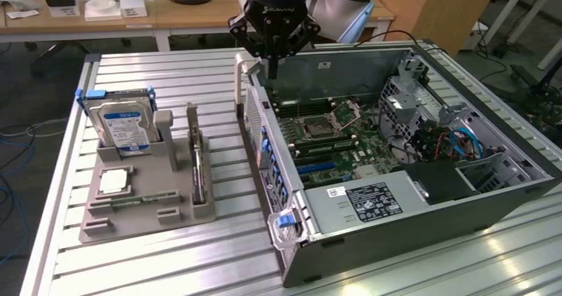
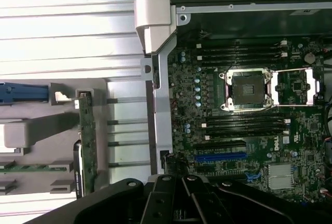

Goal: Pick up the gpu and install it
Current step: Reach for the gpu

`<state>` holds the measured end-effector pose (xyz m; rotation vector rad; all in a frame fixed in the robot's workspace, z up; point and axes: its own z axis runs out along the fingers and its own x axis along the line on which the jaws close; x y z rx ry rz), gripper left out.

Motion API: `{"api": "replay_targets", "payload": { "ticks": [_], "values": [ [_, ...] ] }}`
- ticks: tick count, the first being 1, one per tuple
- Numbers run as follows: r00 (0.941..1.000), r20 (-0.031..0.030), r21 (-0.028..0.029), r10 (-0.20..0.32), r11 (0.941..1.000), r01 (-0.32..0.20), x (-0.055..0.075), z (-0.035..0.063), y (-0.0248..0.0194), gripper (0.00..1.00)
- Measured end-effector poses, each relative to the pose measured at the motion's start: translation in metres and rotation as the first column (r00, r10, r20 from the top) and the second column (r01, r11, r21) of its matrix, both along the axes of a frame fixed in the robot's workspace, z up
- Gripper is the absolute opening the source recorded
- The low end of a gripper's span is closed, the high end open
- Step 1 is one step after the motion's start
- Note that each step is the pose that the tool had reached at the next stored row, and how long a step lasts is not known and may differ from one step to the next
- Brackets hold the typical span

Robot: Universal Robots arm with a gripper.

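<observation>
The gpu (image 1: 199, 171) stands on edge in a slot of the grey holder (image 1: 176, 214), a thin dark card; in the wrist view its green edge (image 2: 87, 141) runs along the holder. My gripper (image 1: 272, 69) hangs shut and empty above the rear corner of the open computer case (image 1: 422, 197), well away from the gpu. The black gripper body (image 2: 181, 200) appears in the wrist view with its fingers together. The motherboard lies exposed inside, with a blue card slot (image 2: 220, 156) near the case's rear wall.
A hard drive (image 1: 123, 128) with a blue-and-white label stands upright in the holder, with a processor chip (image 1: 114, 181) and a green memory stick (image 1: 131, 200) in front. The slatted metal table (image 1: 158, 79) carries everything. Desks with clutter stand behind.
</observation>
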<state>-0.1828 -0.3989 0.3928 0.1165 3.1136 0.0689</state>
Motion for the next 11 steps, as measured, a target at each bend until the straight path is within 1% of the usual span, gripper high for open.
{"api": "replay_targets", "payload": {
  "ticks": [11],
  "values": [
    [1.0000, 0.0000, -0.0001, 0.000, 1.0000, 0.000, -0.0108, -0.0001, 0.0000, 0.11]
  ]
}}
